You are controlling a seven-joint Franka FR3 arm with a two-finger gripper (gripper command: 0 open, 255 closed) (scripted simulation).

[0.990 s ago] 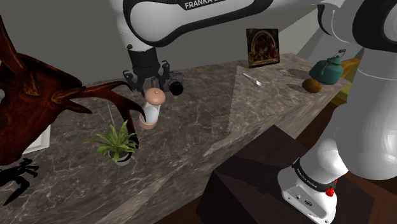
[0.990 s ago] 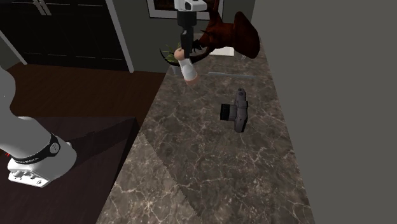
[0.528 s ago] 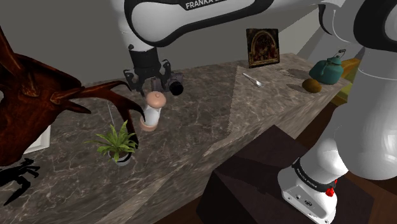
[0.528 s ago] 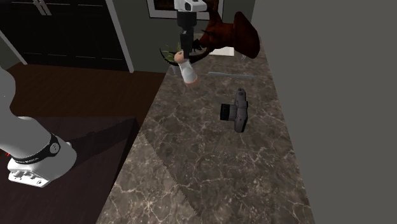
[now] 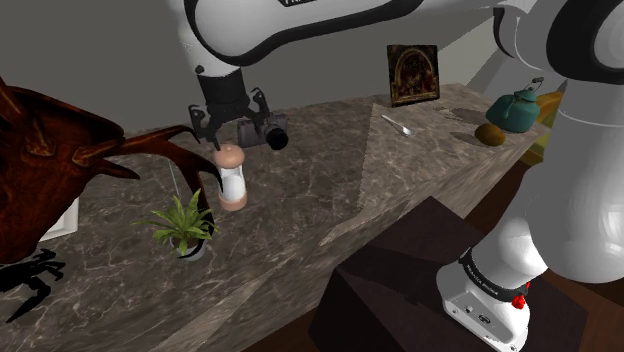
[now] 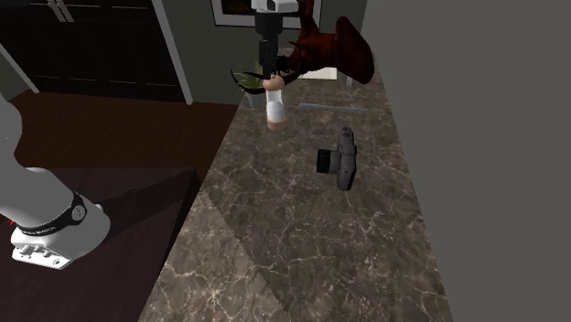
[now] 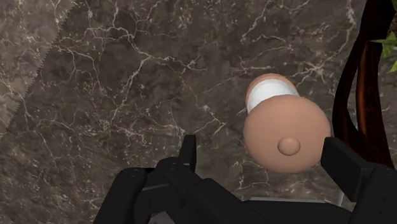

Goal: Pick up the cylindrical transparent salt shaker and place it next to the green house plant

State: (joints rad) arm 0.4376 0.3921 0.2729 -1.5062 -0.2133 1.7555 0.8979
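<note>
All three views are dim but sharp, with no blur or glare. On the marbled desk [image 5: 420, 170] a paler wedge of light lies at the shoulder view's right, with darker shade to its left. In the wrist view the shade's border is saw-toothed. The white arm [image 5: 320, 25] catches most light.

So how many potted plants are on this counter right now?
1. The green plant stands on the dark veined counter, beside the salt shaker and by the dark red antler sculpture. Others may be hidden behind it.
</note>
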